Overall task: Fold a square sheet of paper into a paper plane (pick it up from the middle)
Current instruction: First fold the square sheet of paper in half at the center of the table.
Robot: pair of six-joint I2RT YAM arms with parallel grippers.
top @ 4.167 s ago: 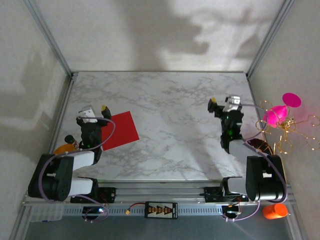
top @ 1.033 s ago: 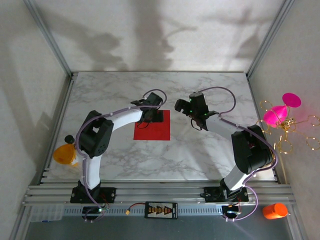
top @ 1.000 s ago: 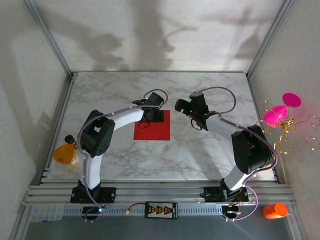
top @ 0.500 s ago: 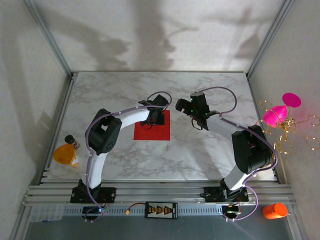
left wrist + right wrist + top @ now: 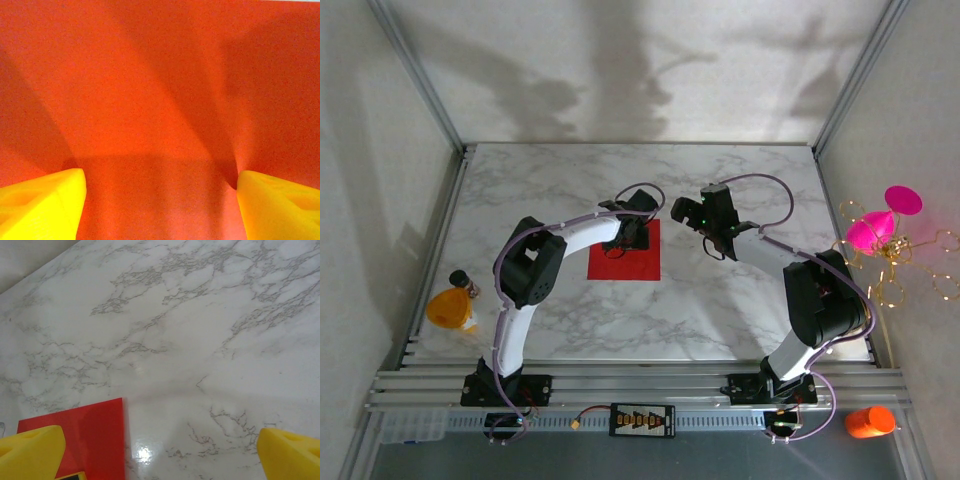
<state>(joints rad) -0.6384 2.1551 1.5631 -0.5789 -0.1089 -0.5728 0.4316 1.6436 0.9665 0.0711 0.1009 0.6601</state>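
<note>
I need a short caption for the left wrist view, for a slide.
The left gripper, yellow jaws apart, close to the square sheet of paper.

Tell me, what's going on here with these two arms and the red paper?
The left gripper is down low over the square sheet of paper, which lies flat and unfolded on the marble table. Its jaws are apart, with nothing pinched. The right gripper, also open, hovers over the marble beside the sheet's right edge. No fold has been made yet.
</note>
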